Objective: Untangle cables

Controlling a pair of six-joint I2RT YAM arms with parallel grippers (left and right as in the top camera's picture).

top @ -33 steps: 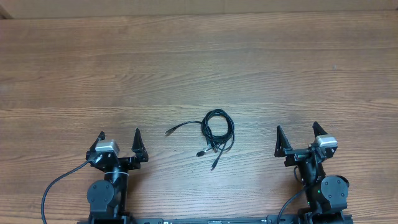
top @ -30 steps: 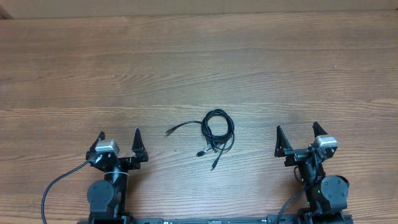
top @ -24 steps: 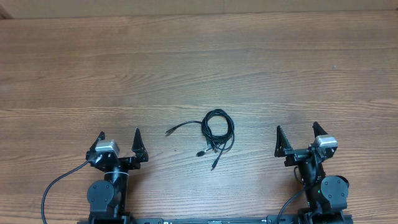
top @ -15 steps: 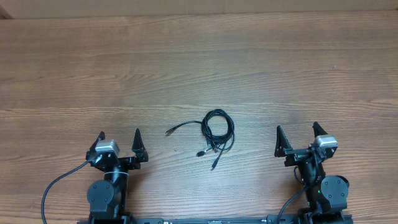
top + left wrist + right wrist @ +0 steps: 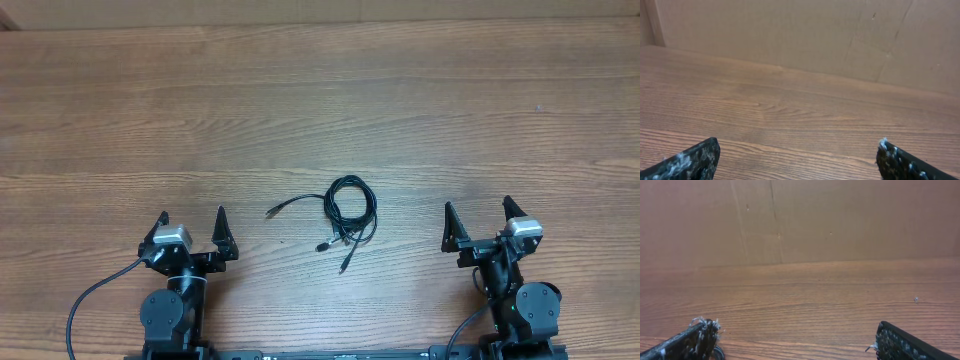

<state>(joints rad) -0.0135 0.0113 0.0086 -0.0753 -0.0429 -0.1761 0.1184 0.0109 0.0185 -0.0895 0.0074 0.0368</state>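
Observation:
The cables [image 5: 345, 228] lie in a small tangled black coil on the wooden table [image 5: 320, 100], between my two arms near the front. One loose end [image 5: 280, 207] trails off to the left, and plug ends [image 5: 343, 262] stick out below the coil. My left gripper [image 5: 192, 213] stands open to the left of the coil with nothing between its fingers [image 5: 690, 162]. My right gripper [image 5: 478, 204] stands open to the right of it, its fingers [image 5: 905, 342] also around nothing. Both wrist views show only bare wood ahead of the left gripper [image 5: 799, 142] and the right gripper [image 5: 794, 325].
A brown cardboard wall [image 5: 790, 35] rises along the table's far edge and also shows in the right wrist view as the wall [image 5: 840, 220]. Thick black arm cables [image 5: 85, 300] run from the bases at the front edge.

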